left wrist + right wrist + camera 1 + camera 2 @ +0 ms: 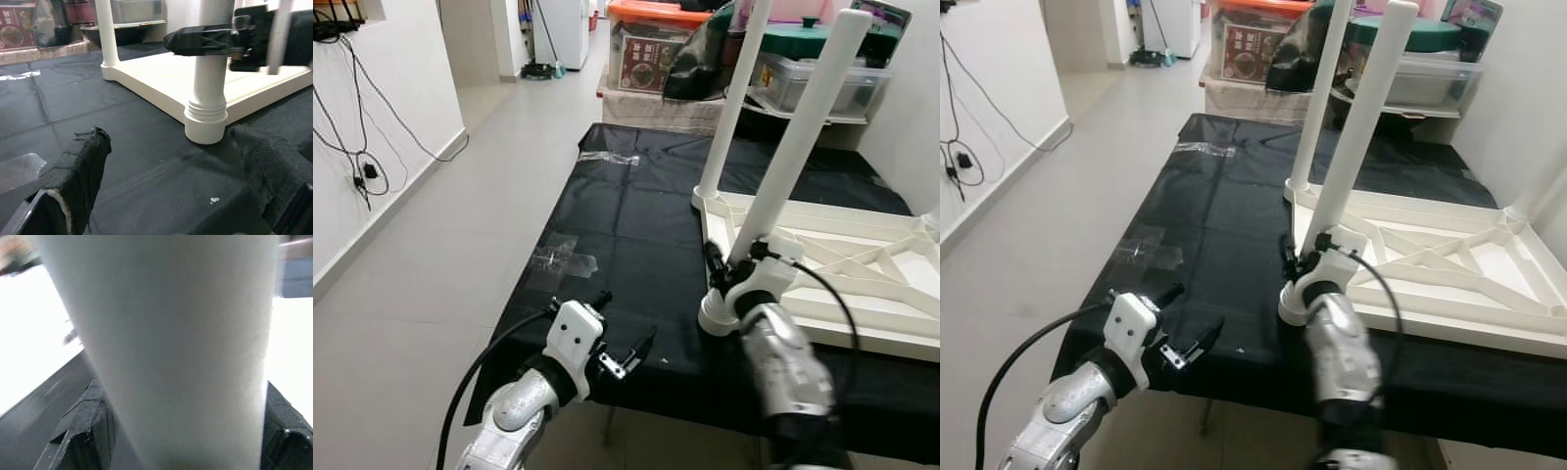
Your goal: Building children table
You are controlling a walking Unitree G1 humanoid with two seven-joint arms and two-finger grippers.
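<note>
Right tool (729,266) grips the near table leg (793,147); left tool (626,357) hangs open.

Black cloth covering (607,225) over the work surface, with clear tape patches (563,259) stuck on it. Pale tiled floor (440,255). White wall with black hanging cables (352,137). Orange-lidded clear storage box (651,39). Clear plastic bin (818,83).
</note>
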